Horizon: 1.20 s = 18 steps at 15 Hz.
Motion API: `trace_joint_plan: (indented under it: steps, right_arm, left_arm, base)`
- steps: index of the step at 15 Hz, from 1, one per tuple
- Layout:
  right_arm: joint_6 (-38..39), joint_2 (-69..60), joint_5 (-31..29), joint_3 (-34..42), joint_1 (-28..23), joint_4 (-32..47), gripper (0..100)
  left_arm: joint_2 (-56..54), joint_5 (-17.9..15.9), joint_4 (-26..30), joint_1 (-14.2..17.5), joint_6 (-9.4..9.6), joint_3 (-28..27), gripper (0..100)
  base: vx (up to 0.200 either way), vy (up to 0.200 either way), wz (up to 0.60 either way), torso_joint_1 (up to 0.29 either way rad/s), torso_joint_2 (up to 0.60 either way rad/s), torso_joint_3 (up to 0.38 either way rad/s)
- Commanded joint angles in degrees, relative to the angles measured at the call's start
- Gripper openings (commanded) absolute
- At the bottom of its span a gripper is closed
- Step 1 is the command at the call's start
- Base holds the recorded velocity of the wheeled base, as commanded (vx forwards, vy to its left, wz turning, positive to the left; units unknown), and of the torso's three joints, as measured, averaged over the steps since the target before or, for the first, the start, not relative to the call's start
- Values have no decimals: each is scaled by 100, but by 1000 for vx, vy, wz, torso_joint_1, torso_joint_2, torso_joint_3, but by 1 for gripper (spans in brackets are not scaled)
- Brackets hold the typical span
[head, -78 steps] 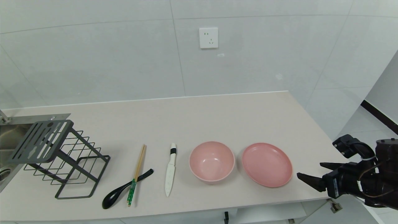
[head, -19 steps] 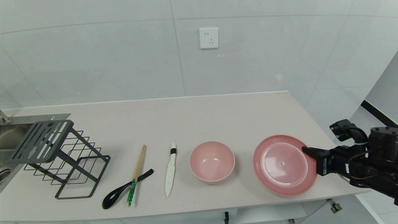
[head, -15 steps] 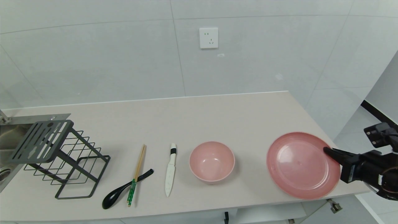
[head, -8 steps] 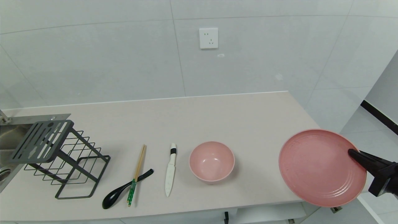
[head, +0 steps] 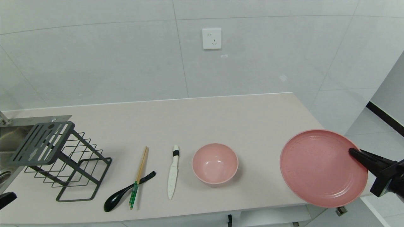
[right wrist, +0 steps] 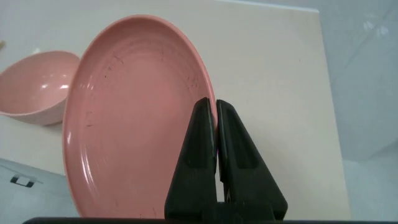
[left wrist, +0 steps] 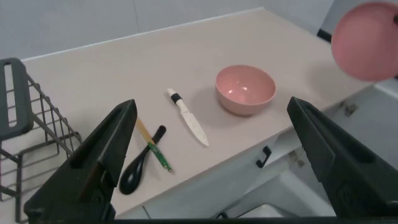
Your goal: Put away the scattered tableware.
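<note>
Right hand [head: 352, 152] is pinching the rim of the pink plate [head: 318, 168], fingers pressed tight on either side of the edge. The plate's up in the air and tilted, hanging over the right end of the tabletop [head: 189, 123]. Left hand [left wrist: 211, 102] is spread wide near the tabletop's front left, gripping nothing. Lying in a row on the tabletop: pink bowl [head: 215, 163], white knife [head: 173, 171], chopsticks [head: 139, 176] crossing the black spoon [head: 126, 192], then a dark wire dish rack [head: 56, 157] beside the sink [head: 9, 138].

knife [head: 173, 171] left of bowl [head: 215, 163], rack [head: 56, 157] leftmost
</note>
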Motion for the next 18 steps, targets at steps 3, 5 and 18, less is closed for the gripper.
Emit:
trace_joint_plan:
  steps: [3, 5, 18]
  right_arm:
    - [-14, 286, 282, 60, -11, -428, 0]
    - [-6, 242, 282, -54, -11, -428, 0]
    - [12, -417, 282, 60, -178, -419, 0]
  left_arm:
    - [743, -150, -36, -7, 215, -139, 100]
    - [918, -220, -133, -7, 215, -183, 100]
    - [4522, -554, -2708, -1106, 409, -25, 100]
  base:
    - [0, 0, 0, 0, 0, 0]
    - [0, 0, 0, 0, 0, 0]
    - [0, 0, 0, 0, 0, 0]
